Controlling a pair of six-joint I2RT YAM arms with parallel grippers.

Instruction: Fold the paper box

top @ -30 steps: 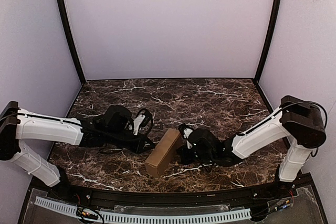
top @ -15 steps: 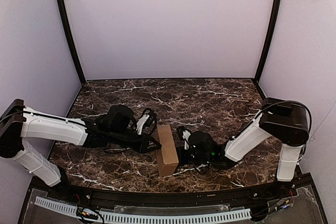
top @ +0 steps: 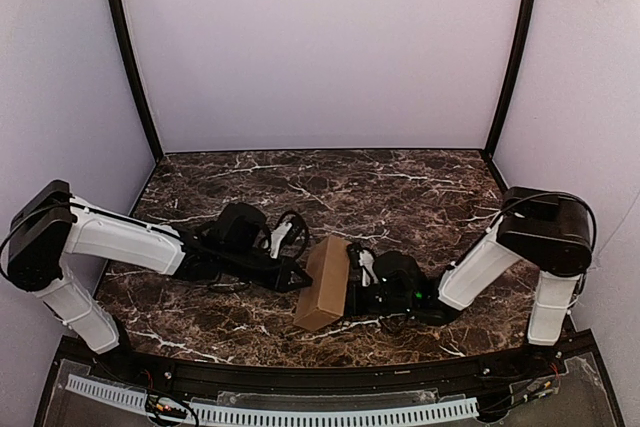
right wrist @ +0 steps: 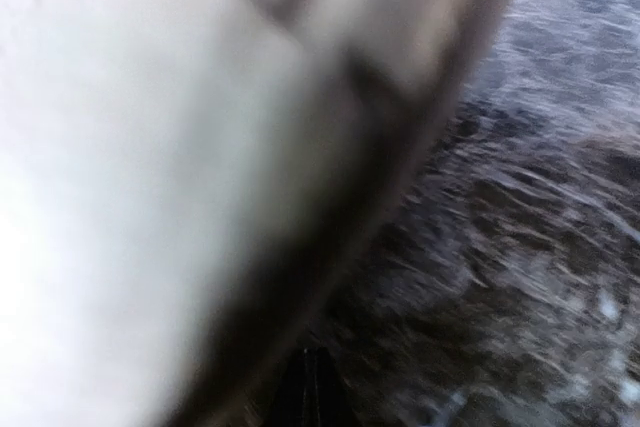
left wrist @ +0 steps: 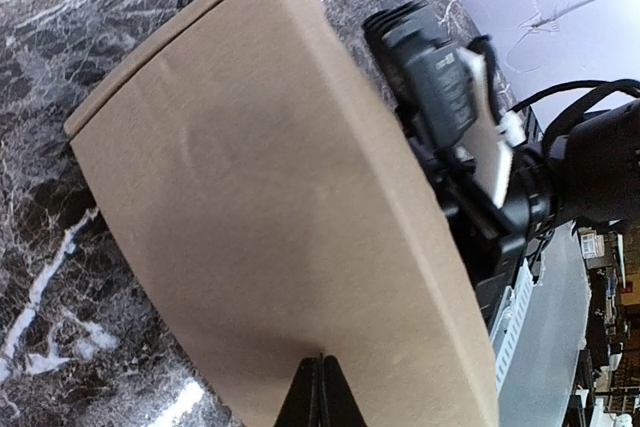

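box (top: 324,283) newly aslant — between left tool (top: 303,280), right tool (top: 353,273)

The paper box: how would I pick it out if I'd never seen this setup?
Look at the dark marble table, near its front edge. Between the left tool and the right tool sits the paper box, a slim carton. It is the only plain brown thing among black and white machinery.

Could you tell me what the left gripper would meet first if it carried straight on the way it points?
The paper box: the left gripper points at its broad brown face, seemingly almost touching, though depth is unclear.
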